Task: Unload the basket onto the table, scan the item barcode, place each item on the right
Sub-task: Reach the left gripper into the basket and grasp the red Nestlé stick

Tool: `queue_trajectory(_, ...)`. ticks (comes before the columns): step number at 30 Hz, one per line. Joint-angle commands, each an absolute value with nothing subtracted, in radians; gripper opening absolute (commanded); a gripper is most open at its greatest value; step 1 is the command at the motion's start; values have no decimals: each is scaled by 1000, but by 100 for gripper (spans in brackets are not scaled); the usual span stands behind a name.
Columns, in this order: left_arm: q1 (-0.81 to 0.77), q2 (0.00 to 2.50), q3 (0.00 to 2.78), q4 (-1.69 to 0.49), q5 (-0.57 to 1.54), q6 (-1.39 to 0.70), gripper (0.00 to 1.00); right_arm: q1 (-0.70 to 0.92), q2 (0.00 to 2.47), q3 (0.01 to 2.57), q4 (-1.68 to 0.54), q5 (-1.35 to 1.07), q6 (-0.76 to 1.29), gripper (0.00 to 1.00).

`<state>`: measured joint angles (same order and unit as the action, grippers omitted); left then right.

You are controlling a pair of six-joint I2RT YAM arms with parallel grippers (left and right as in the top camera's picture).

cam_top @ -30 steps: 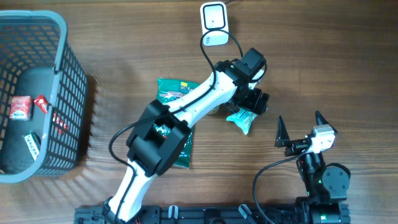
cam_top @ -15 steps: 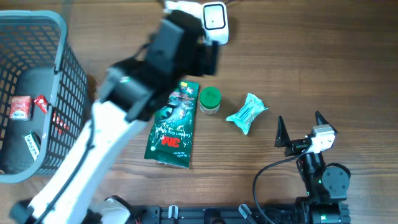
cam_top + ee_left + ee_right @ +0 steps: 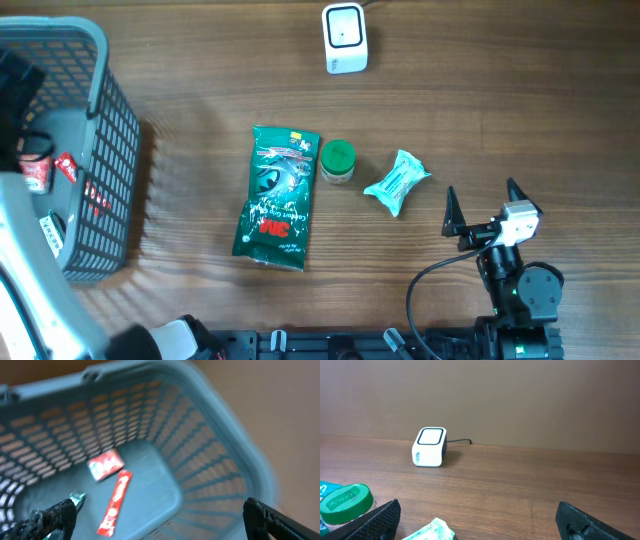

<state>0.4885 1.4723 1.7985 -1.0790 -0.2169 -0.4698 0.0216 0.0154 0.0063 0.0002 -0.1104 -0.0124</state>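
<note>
- the left gripper (image 3: 160,510) is seen over the grey basket (image 3: 210,475). its jaws are spread wide and nothing is held between them.
- inside the basket, a small red pack (image 3: 105,465) and a long red stick pack (image 3: 115,502) are seen lying on the bottom, just beside each other.
- the right gripper (image 3: 481,188) is seen at the near right side of the table (image 3: 500,80). its jaws are wide apart too, and nothing is held.
- the white scanner (image 3: 345,38) is set at the far edge of the table, well apart from both grippers.
- a green packet (image 3: 277,197) is laid flat in the middle of the table.
- a small jar (image 3: 338,161) with a green lid is stood just beside the packet's top right corner.
- a light blue wrapped pack (image 3: 398,182) is laid between the jar and the right gripper, not touching either one.
- the basket is placed at the far left of the table.
</note>
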Motion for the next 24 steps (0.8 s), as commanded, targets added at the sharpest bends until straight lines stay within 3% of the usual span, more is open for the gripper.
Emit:
queue_trajectory(1, 606, 1616, 1799, -1129, -68, -476, 100, 17, 10, 5, 6, -101, 1, 100)
queue_trajectory(6, 626, 1840, 1799, -1188, -72, -427, 81, 17, 10, 5, 6, -101, 0, 100)
queue_trajectory(10, 627, 2000, 1796, -1202, -72, -416, 76, 17, 10, 5, 6, -101, 1, 100)
queue_trajectory(16, 627, 2046, 1645, -1117, -98, -397, 83, 17, 10, 5, 6, -101, 0, 100)
queue_trajectory(20, 627, 2046, 1468, -980, -98, -397, 84, 17, 10, 5, 6, -101, 1, 100)
queue_trajectory(23, 627, 2046, 1329, -816, -98, -397, 94, 17, 10, 5, 6, -101, 1, 100)
queue_trajectory(24, 627, 2046, 1312, -793, -98, -397, 92, 17, 10, 5, 6, -101, 1, 100)
